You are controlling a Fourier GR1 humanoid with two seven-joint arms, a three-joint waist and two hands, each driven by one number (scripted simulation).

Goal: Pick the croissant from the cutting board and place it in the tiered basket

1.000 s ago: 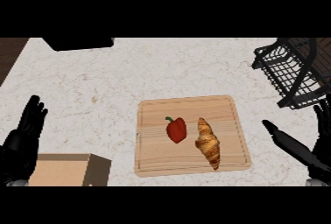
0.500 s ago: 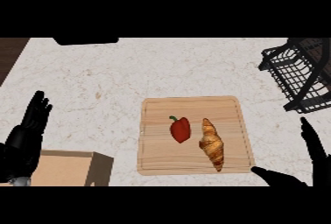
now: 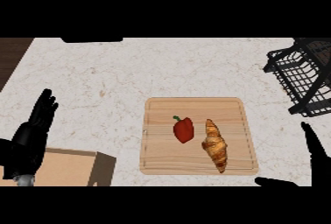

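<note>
Left hand (image 3: 29,138) at the view's left edge, open, fingers straight and pointing up, resting apart from everything on the counter. Just below and right of it, a tan wooden box (image 3: 68,168) at the lower left, its dark side face turned toward the board. Pale marbled counter (image 3: 110,83) beneath all of it, with a strip of dark wood (image 3: 12,54) at the upper left corner. Further right, a light wooden cutting board (image 3: 197,109) lying flat, near the middle. On the board, a red pepper (image 3: 184,129) with a small green stem, just beside and left of the croissant (image 3: 214,145); possibly touching, hard to tell. Croissant lying lengthwise on the board's right half, untouched by either hand. Upper right, a black wire tiered basket (image 3: 304,76), well apart from the board. Right hand (image 3: 315,151) at the lower right corner, open wide, fingers straight up along the edge and thumb spread out leftward, close to the board's lower right corner, holding nothing.
</note>
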